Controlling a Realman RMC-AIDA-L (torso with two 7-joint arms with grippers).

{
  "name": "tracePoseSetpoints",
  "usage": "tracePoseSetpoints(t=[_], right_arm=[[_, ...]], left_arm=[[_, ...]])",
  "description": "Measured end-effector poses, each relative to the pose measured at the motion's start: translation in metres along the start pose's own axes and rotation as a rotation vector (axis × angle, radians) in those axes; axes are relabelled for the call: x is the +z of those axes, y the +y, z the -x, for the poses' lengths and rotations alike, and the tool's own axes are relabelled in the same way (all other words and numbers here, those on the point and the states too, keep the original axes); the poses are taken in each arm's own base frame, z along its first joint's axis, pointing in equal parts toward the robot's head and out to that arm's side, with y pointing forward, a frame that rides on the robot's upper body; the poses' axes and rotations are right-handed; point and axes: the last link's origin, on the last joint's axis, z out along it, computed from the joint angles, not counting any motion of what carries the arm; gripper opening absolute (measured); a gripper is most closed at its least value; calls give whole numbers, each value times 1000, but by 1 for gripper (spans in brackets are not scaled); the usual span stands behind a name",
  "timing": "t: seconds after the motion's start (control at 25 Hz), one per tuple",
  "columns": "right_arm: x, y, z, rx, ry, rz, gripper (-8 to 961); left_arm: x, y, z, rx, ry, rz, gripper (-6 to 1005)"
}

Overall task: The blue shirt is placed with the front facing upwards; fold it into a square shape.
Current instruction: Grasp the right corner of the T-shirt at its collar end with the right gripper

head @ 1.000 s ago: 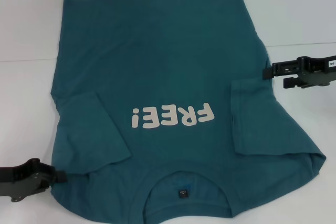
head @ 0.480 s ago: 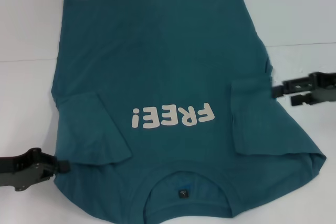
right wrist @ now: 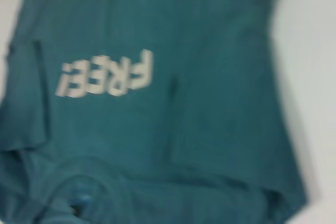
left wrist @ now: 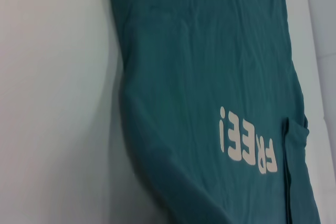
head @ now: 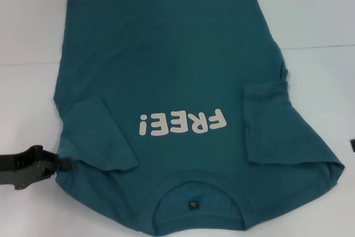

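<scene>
One item to fold: the large dark teal-blue short-sleeved cotton T-shirt (head: 177, 109) with white "FREE!" lettering (head: 183, 123), lying face up on the white bench (head: 310, 15).

Head view: collar and small dark label (head: 192, 204) are on the robot's side, hem on the far side. Both sleeves are already turned in over the body. My left tool (head: 60, 164) sits at the shirt's left edge by the folded sleeve, closed and pinching the cloth. My right tool is out of view; only a dark sliver shows at the frame's right edge.

Left wrist view: shirt side edge along bare bench, lettering and one folded sleeve visible, no fingers in shot.

Right wrist view: blurred lettering, collar area, wrinkled cloth; no fingers either.

My read on handling: light, limp, not fragile, it will drape and drag on the bench. I'd take hold at edges or corners, shoulder and hem, pinching every layer of cloth, and lift low so the tucked sleeves don't flop open.
</scene>
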Motion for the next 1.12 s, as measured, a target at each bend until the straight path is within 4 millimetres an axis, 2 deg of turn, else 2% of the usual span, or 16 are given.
tracePoseSetpoints(t=[0.2,0.36,0.72,1.12], right_arm=[[7,-13,-8,37,2,-57,907],[19,-17,-6,39,-36,-83,906],[45,-15,-4,18,-44,-125,905],[59,-13,-4,8,-46,-136,904]], left_arm=[[2,3,-4,8,5,-2,21],[3,3,-4,6,5,-3,22],[2,1,-3,-4,9,-4,22],[3,0,-3,-7,15,-8,22]])
